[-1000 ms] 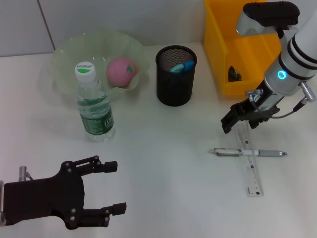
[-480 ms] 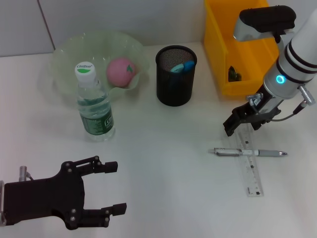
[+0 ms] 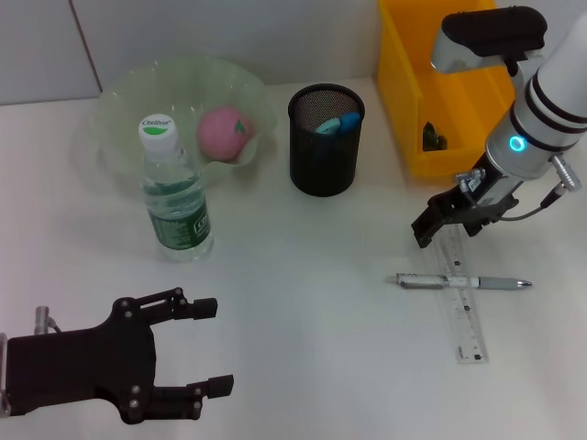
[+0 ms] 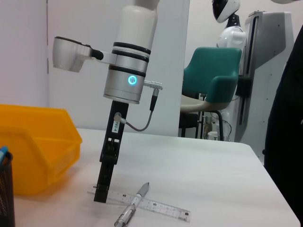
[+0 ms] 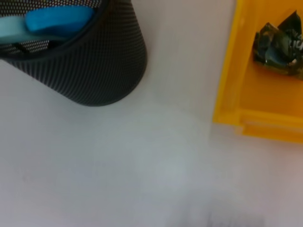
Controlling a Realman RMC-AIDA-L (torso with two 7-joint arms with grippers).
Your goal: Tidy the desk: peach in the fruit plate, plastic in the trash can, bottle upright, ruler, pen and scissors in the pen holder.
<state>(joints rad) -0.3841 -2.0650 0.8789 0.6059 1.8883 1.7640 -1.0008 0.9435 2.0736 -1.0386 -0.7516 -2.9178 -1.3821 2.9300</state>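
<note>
1. Right gripper (image 3: 447, 218): it is positioned low over the far end of the clear plastic ruler (image 3: 463, 303), on the right of the white desk (image 3: 312, 302). In the left wrist view (image 4: 105, 182) its black fingers are seen pointing straight down, with the tips at or just above the ruler's end; contact cannot be confirmed. The jaws are set fairly wide, and nothing is seen held between them.

2. Ruler axis: the long axis runs from beneath the right gripper toward the robot. The gripper is therefore placed at one end of the strip, not over its middle.

3. Silver ballpoint pen (image 3: 463, 282): it is laid across the ruler, roughly at right angles to it, a little nearer the robot than the gripper. A lift of the ruler is judged likely to disturb the pen.

4. Black mesh pen holder (image 3: 326, 139): it stands to the left of the right gripper and farther from the robot, with a blue item already inside. The yellow plastic bin (image 3: 440, 87) is close behind the gripper.

5. Nearer arm: ruler and pen are both within the right arm's side of the desk, so the right arm is judged the one to use.

6. Left gripper (image 3: 213, 346): it is parked at the near left of the desk, with fingers spread wide and empty, well apart from both items.
</note>
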